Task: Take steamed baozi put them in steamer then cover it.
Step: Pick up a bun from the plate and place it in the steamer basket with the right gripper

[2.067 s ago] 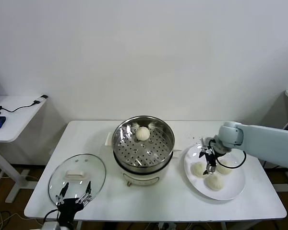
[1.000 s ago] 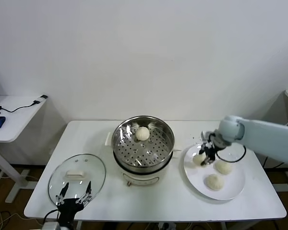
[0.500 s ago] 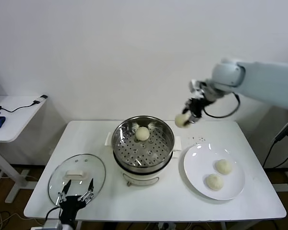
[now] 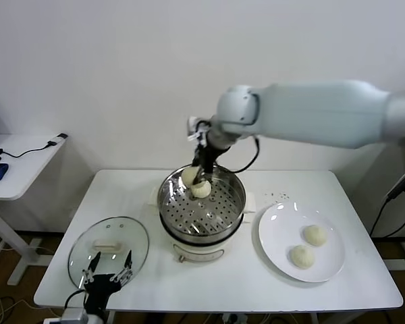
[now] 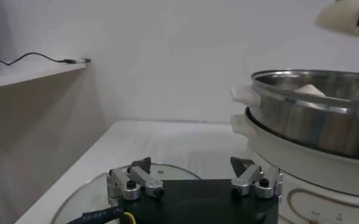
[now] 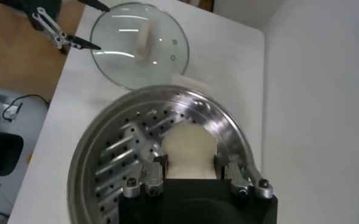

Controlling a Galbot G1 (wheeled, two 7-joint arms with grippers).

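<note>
So it's a plain white rectangular table [image 4: 364,283], and three things sit straight on it. The round shiny stainless-steel steamer on its white electric base [image 4: 201,233] is right below the right gripper [image 4: 201,169]. The round glass lid with a white handle [image 4: 108,251] lies flat towards the front edge, off to that gripper's left and touching nothing. The flat white round plate [image 4: 283,253] sits on the other side, just beside the steamer.

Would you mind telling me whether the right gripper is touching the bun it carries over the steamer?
Touching: in the right wrist view the right gripper has both fingers pressed against the bun, above the steamer.
</note>
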